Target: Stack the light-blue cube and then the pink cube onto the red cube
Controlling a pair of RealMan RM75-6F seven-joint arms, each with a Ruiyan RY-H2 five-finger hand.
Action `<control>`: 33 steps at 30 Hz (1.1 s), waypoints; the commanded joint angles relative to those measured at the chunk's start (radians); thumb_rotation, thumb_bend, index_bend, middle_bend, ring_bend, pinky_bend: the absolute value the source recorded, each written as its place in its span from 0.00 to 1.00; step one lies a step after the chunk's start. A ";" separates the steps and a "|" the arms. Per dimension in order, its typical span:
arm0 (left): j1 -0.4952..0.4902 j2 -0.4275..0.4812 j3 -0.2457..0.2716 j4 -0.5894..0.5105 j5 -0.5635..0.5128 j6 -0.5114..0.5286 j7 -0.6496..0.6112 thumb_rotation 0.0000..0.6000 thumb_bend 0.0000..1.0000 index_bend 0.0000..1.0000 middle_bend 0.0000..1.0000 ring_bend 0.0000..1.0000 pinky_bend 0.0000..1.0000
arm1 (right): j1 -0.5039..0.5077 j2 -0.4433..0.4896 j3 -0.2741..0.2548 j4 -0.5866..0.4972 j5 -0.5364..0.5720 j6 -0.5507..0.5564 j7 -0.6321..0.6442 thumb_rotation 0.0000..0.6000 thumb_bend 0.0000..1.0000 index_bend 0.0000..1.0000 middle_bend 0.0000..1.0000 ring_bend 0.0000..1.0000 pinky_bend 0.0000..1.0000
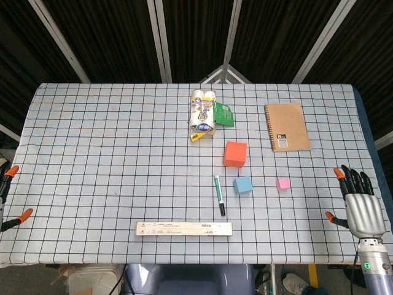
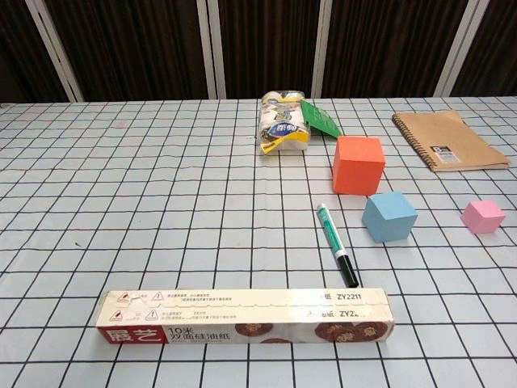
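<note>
No stacking is yet done: the red cube [image 1: 235, 153] sits on the gridded surface [image 1: 92, 160] right of the frame's centre in the head view, with nothing on top of it; the light-blue cube [image 1: 243, 184] lies just below it and slightly to the right, near but apart, and the pink cube [image 1: 283, 184] stands alone further right. The step in hand is judged to be the very first, the fetching of the light-blue cube. The right hand [image 1: 362, 206] is seen at the lower right edge of the surface, holding nothing, its fingers extended and slightly parted; it is well apart from all three cubes. Of the left hand nothing is shown in either view; only orange clamps appear at the left edge. The next move is judged to call for a reach up and to the left, past the pink cube, and a grasp on the light-blue cube that disturbs neither the red cube nor the black-capped marker [image 1: 218, 195] lying just to its left. The hand is shown only in the head view; the chest view alone shows the cubes' side faces and heights, and the printed front of the long box [image 2: 246, 315] in the foreground.
</note>
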 commanded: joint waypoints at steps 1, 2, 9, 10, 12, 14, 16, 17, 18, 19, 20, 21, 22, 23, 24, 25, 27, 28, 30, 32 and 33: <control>-0.004 0.003 0.004 0.000 -0.014 -0.023 0.007 1.00 0.16 0.04 0.00 0.00 0.00 | 0.001 0.000 0.001 -0.009 0.005 -0.012 -0.014 1.00 0.06 0.00 0.00 0.00 0.00; -0.005 0.004 0.003 -0.001 -0.016 -0.025 0.008 1.00 0.16 0.04 0.00 0.00 0.00 | 0.002 0.000 0.002 -0.012 0.005 -0.014 -0.020 1.00 0.06 0.00 0.00 0.00 0.00; -0.007 -0.003 0.006 -0.005 0.014 -0.006 0.009 1.00 0.16 0.04 0.00 0.00 0.00 | -0.007 0.001 -0.006 -0.041 -0.020 -0.007 -0.040 1.00 0.06 0.00 0.00 0.00 0.00; -0.007 -0.002 0.008 -0.004 0.013 -0.009 0.016 1.00 0.16 0.04 0.00 0.00 0.00 | -0.008 0.003 -0.007 -0.049 -0.017 -0.012 -0.034 1.00 0.06 0.00 0.00 0.00 0.00; -0.006 -0.005 0.006 -0.006 0.010 -0.007 0.022 1.00 0.16 0.04 0.00 0.00 0.00 | -0.007 0.004 -0.004 -0.050 -0.018 -0.013 -0.037 1.00 0.06 0.00 0.00 0.00 0.00; -0.004 -0.005 0.006 -0.011 0.010 -0.003 0.025 1.00 0.16 0.04 0.00 0.00 0.00 | -0.008 0.001 -0.006 -0.055 -0.020 -0.018 -0.043 1.00 0.06 0.00 0.00 0.00 0.00; -0.002 -0.006 0.007 -0.013 0.014 0.003 0.028 1.00 0.16 0.04 0.00 0.00 0.00 | -0.005 0.001 -0.011 -0.059 -0.025 -0.032 -0.039 1.00 0.06 0.00 0.00 0.00 0.00; -0.001 -0.006 0.006 -0.015 0.014 0.006 0.028 1.00 0.16 0.04 0.00 0.00 0.00 | -0.001 0.002 -0.013 -0.062 -0.028 -0.043 -0.036 1.00 0.06 0.00 0.00 0.00 0.00; 0.000 -0.007 0.005 -0.016 0.014 0.009 0.030 1.00 0.16 0.04 0.00 0.00 0.00 | 0.006 0.003 -0.015 -0.065 -0.034 -0.058 -0.032 1.00 0.06 0.00 0.00 0.00 0.00; 0.001 -0.008 0.005 -0.015 0.014 0.010 0.032 1.00 0.16 0.04 0.00 0.00 0.00 | 0.011 0.003 -0.016 -0.067 -0.040 -0.068 -0.027 1.00 0.06 0.00 0.00 0.00 0.00; 0.001 -0.009 0.005 -0.014 0.014 0.010 0.033 1.00 0.16 0.04 0.00 0.00 0.00 | 0.021 0.001 -0.015 -0.068 -0.047 -0.082 -0.017 1.00 0.06 0.00 0.00 0.00 0.00; 0.002 -0.009 0.005 -0.014 0.010 0.009 0.035 1.00 0.16 0.04 0.00 0.00 0.00 | 0.033 -0.004 -0.013 -0.070 -0.052 -0.103 -0.003 1.00 0.06 0.00 0.00 0.00 0.00; 0.002 -0.009 0.004 -0.015 0.006 0.009 0.036 1.00 0.16 0.04 0.00 0.00 0.00 | 0.047 -0.008 -0.011 -0.072 -0.054 -0.126 0.004 1.00 0.06 0.00 0.00 0.00 0.00; 0.003 -0.009 0.002 -0.016 0.003 0.009 0.036 1.00 0.16 0.04 0.00 0.00 0.00 | 0.062 -0.011 -0.010 -0.075 -0.057 -0.151 0.006 1.00 0.06 0.00 0.00 0.00 0.00; 0.003 -0.010 0.000 -0.016 -0.002 0.008 0.036 1.00 0.16 0.04 0.00 0.00 0.00 | 0.085 -0.014 -0.006 -0.083 -0.057 -0.188 0.008 1.00 0.06 0.00 0.00 0.00 0.00; 0.003 -0.010 -0.001 -0.017 -0.004 0.009 0.037 1.00 0.16 0.04 0.00 0.00 0.00 | 0.102 -0.018 -0.002 -0.087 -0.053 -0.214 0.005 1.00 0.06 0.00 0.00 0.00 0.00; 0.003 -0.011 -0.003 -0.018 -0.004 0.011 0.039 1.00 0.16 0.04 0.00 0.00 0.00 | 0.162 -0.031 0.022 -0.104 -0.024 -0.299 -0.024 1.00 0.07 0.00 0.00 0.00 0.00; 0.003 -0.011 -0.002 -0.017 -0.002 0.011 0.040 1.00 0.16 0.04 0.00 0.00 0.00 | 0.187 -0.039 0.037 -0.112 -0.002 -0.332 -0.040 1.00 0.07 0.00 0.00 0.00 0.00; 0.004 -0.011 -0.002 -0.017 -0.002 0.011 0.043 1.00 0.16 0.04 0.00 0.00 0.00 | 0.234 -0.058 0.064 -0.124 0.041 -0.389 -0.075 1.00 0.08 0.01 0.00 0.00 0.00; 0.003 -0.012 -0.004 -0.015 -0.011 0.008 0.048 1.00 0.16 0.04 0.00 0.00 0.00 | 0.284 -0.080 0.093 -0.130 0.111 -0.447 -0.126 1.00 0.09 0.02 0.00 0.00 0.00; 0.003 -0.012 -0.006 -0.015 -0.015 0.005 0.049 1.00 0.16 0.04 0.00 0.00 0.00 | 0.299 -0.088 0.101 -0.130 0.135 -0.463 -0.145 1.00 0.09 0.03 0.00 0.00 0.00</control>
